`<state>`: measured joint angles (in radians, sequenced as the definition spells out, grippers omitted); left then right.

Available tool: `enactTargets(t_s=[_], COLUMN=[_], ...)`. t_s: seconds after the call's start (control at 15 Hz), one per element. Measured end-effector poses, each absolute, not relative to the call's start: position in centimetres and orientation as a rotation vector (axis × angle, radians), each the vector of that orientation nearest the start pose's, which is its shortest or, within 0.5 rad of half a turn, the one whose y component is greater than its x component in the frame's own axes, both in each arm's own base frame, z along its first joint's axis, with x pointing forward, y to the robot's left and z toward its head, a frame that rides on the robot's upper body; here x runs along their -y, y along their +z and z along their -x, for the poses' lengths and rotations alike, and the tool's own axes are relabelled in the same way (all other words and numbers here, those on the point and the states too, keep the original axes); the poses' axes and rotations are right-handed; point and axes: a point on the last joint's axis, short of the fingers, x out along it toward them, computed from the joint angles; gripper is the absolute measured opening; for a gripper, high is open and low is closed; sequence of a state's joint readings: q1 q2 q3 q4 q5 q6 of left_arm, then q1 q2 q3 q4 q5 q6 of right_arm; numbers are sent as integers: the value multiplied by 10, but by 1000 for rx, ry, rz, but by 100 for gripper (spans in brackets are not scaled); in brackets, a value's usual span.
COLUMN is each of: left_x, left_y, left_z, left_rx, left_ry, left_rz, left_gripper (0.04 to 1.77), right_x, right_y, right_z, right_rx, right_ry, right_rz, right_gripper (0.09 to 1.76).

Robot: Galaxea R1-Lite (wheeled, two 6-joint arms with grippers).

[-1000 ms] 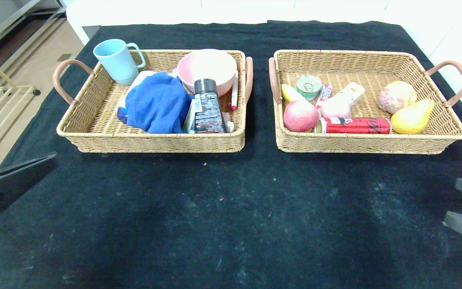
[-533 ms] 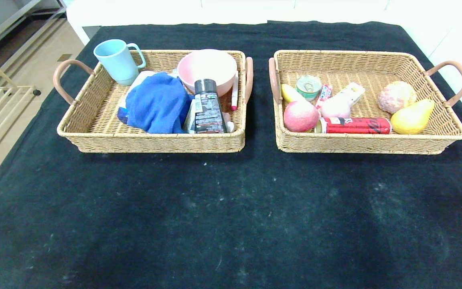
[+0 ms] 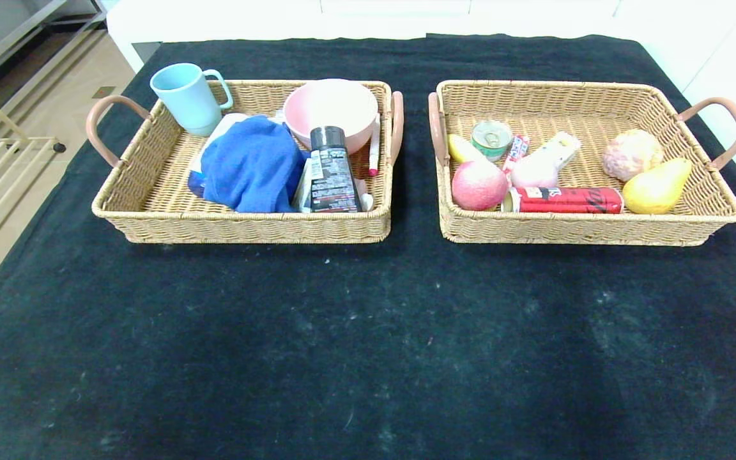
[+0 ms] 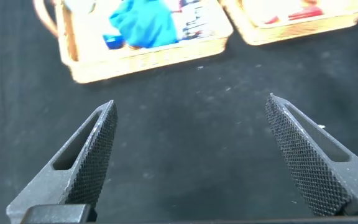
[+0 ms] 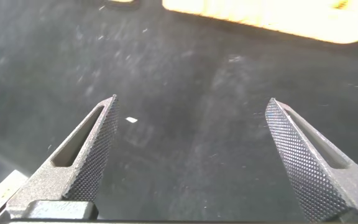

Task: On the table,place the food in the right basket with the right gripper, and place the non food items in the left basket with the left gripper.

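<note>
Both grippers hang empty over bare table: our left gripper (image 4: 191, 155) has its fingers spread wide above the black cloth (image 3: 368, 345) in front of the left basket (image 3: 240, 227), and our right gripper (image 5: 191, 155) is just as wide apart over cloth short of the right basket (image 3: 572, 230). Neither shows in the head view, so we judge both parked (nothing loose on the cloth to reach for).

Finger pads (image 4: 98, 155) are knurled grey metal, wedge-shaped, built for grip.

Sorting looks finished. Non-food sits in the left basket: light blue mug (image 3: 184, 97) upright in the far left corner, pink bowl (image 3: 329, 108) at the back, crumpled blue cloth (image 3: 250, 165) in the middle, black tube (image 3: 331, 172) lying beside it, pink pen (image 3: 374, 150) along the right wall. Food sits in the right basket: red can (image 3: 563, 199) on its side against the front wall, pink apple (image 3: 478, 185) touching its end, green tin (image 3: 491, 136), yellow pear (image 3: 657, 185), bumpy pinkish fruit (image 3: 631, 153) (type unclear).

Baskets are woven wicker, rectangular, with smooth brownish-pink loop handles, set apart side by side.
</note>
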<state>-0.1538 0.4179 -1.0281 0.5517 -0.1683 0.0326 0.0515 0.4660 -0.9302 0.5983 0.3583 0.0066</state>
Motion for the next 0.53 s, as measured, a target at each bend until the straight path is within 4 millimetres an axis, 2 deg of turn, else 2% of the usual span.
enactTargets(t_s=[0.2, 0.53], left_x=[-3, -2], left_y=[281, 263], left_z=[85, 95], left_rx=[51, 45], left_ry=[-358, -365], left_rz=[-35, -24], left_gripper=[172, 172], right_x=[-9, -11], right_y=[243, 202], right_z=[56, 62], right_rx=[-153, -192], right_ry=[368, 354], right_rz=[-38, -48], right_gripper=[171, 171])
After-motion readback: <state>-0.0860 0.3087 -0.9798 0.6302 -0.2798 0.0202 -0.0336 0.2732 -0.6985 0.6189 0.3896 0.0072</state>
